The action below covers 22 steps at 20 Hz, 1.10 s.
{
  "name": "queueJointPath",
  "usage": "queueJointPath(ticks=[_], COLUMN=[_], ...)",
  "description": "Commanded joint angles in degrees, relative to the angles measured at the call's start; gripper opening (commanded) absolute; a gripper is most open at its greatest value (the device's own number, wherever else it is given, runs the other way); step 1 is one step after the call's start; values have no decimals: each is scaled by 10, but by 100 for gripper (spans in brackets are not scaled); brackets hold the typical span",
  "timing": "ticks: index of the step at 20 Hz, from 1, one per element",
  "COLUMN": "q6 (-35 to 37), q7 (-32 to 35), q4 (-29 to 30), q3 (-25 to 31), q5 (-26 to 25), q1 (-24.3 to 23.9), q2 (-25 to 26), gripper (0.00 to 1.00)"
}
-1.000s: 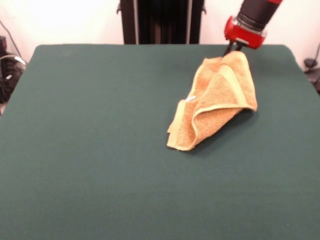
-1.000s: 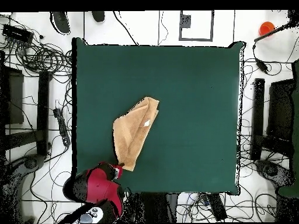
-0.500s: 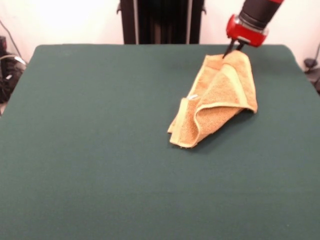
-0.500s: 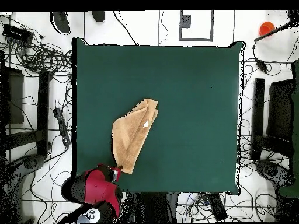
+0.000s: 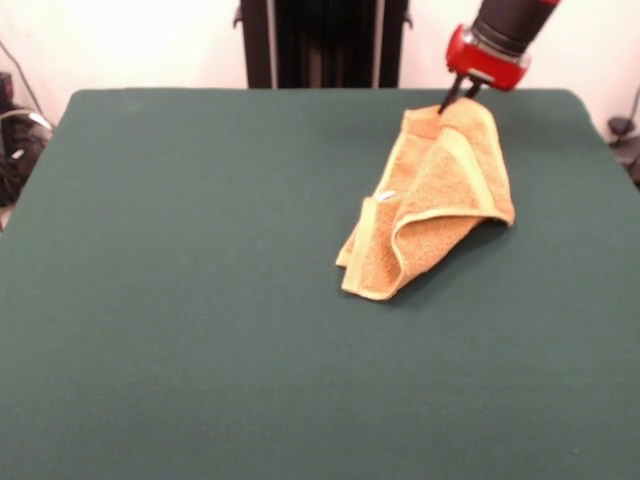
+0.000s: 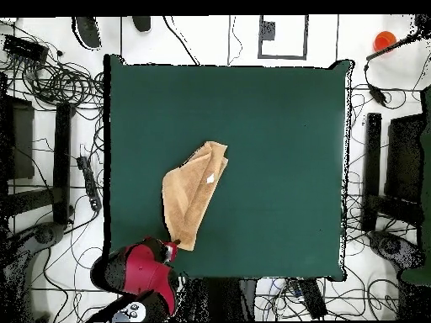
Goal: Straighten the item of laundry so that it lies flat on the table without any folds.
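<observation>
The orange-tan towel lies crumpled and folded over itself on the right far part of the dark green table. Its paler border bands show along the folds, and a tiny white tag sits on its left edge. My gripper is at the towel's far corner and is shut on it, close to the table's far edge. In the overhead view the towel runs as a slanted strip from mid-table down to my gripper, near the bottom left of the table.
The robot's black pedestal stands behind the table's far edge. Cables and equipment lie on the floor around the table. An orange object sits on the floor at the upper right in the overhead view.
My gripper has stayed about where it was at the far edge with the towel's corner, and the towel lies much as it did.
</observation>
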Motion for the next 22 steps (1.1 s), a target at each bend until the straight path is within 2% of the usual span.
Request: queueJointPath(ticks=[1,12,22], q6=[70,74,57], q7=[175,184,212], q4=[-34,-27,-1], q3=[26,22,23], q5=[41,44,71], q1=[17,29,53], q2=[27,26,23], gripper=[0,0,0])
